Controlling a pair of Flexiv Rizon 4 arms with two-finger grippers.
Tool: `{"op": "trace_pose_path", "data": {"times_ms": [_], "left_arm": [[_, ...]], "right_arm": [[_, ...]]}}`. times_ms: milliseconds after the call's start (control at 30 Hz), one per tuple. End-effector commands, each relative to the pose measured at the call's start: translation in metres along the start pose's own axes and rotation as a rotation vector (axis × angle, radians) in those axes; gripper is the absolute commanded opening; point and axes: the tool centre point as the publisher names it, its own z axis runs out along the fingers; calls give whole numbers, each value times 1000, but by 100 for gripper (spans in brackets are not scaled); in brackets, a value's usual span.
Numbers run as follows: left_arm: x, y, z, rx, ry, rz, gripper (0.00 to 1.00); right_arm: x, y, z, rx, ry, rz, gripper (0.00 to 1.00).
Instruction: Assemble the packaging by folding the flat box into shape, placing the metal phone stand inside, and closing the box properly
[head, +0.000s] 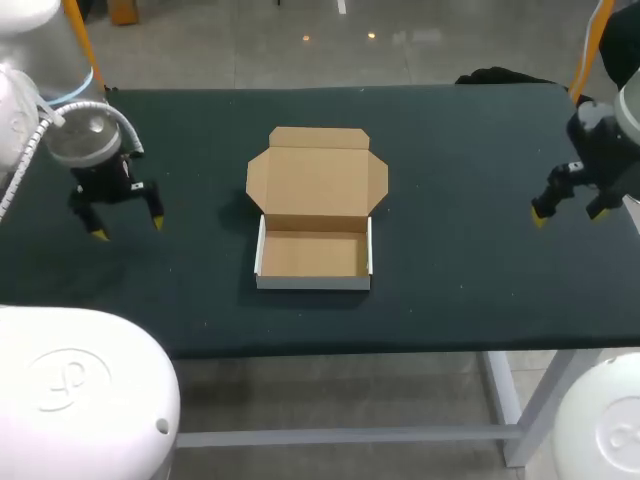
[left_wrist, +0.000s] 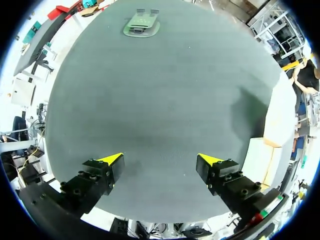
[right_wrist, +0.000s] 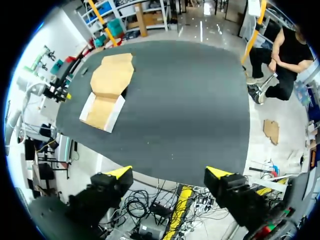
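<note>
Box (head: 315, 215), one, lies lid-open between left fingers (head: 99, 234) and right fingers (head: 540, 215), both spread.

no readable text, labels, numbers or signs in any view, box (head: 315, 205) of plain unprinted cardboard, dark surface (head: 450, 200) bare of any markings

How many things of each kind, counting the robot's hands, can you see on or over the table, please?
Open brown cardboard box with white outer walls: 1
Grey metal phone stand: 1
Yellow-tipped robot hands, the left hand and the right hand, both open: 2
Total: 4
</note>
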Motion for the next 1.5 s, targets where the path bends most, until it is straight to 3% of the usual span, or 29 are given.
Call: {"op": "trace_pose_path", "data": {"times_ms": [33,633,1500], "left_arm": [[1,-8,12,-2,-42,1,100],[-44,-48,29,56,0,47,100],[-58,-100,48,66,-40,99,100]], "right_arm": [[0,0,-1,3,-3,1,100],[0,0,-1,3,-3,1,100],[0,0,-1,3,-3,1,100]]}}
